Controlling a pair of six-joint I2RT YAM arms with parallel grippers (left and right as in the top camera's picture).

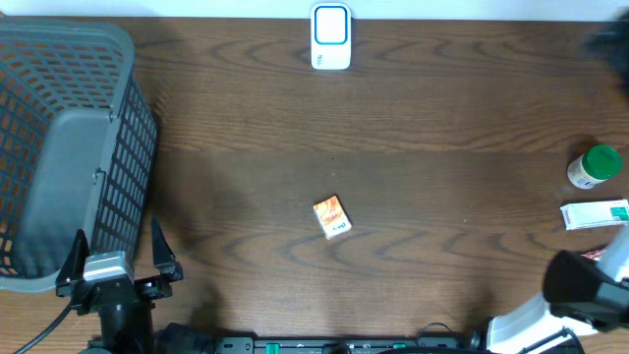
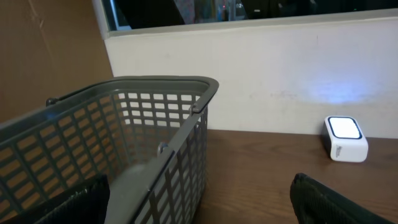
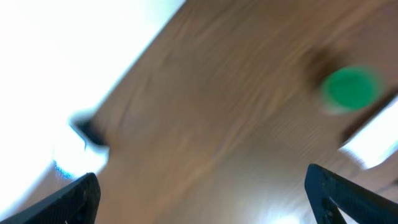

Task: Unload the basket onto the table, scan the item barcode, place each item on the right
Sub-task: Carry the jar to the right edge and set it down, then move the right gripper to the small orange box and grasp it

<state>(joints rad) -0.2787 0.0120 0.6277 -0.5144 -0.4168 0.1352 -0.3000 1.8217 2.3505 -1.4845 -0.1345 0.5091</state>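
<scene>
A: Far left first?
B: Basket [image 1: 59, 147] at the left edge. Left tool [image 1: 116, 248] just beside its near corner, spread wide, holding nothing.
A: The item?
B: Box [image 1: 332, 216], small, orange and white, lying flat and askew mid-tabletop [image 1: 246, 128]. Nothing touches it. Scanner [image 1: 331, 37] sits at the far edge, roughly in line with it and well apart, window lit.
A: How will it handle?
B: Looks like thin card, so likely light and fairly stiff, but it would dent under a hard squeeze. Printed faces are probably a bit slick. It lies low on the wood, so the tool has to come down close to the surface.
A: Where to grab?
B: I'd say from above, across the narrow width, on the two long edges near the middle, wrist turned to match the skew. That leaves the big faces free for the scanner. Barcode is too small to see, so I can't tell which face carries it.
A: Right side?
B: Bottle [image 1: 596, 165] with a green cap, carton [image 1: 595, 214] just beside it, both near the right edge. Either could be an item too, but the box is the one set out centre.
A: Right tool?
B: Right tool [image 3: 202, 180] is high at the right corner. Its wrist view is blurred, but the two sides show at opposite frame corners, wide apart, empty.
</scene>
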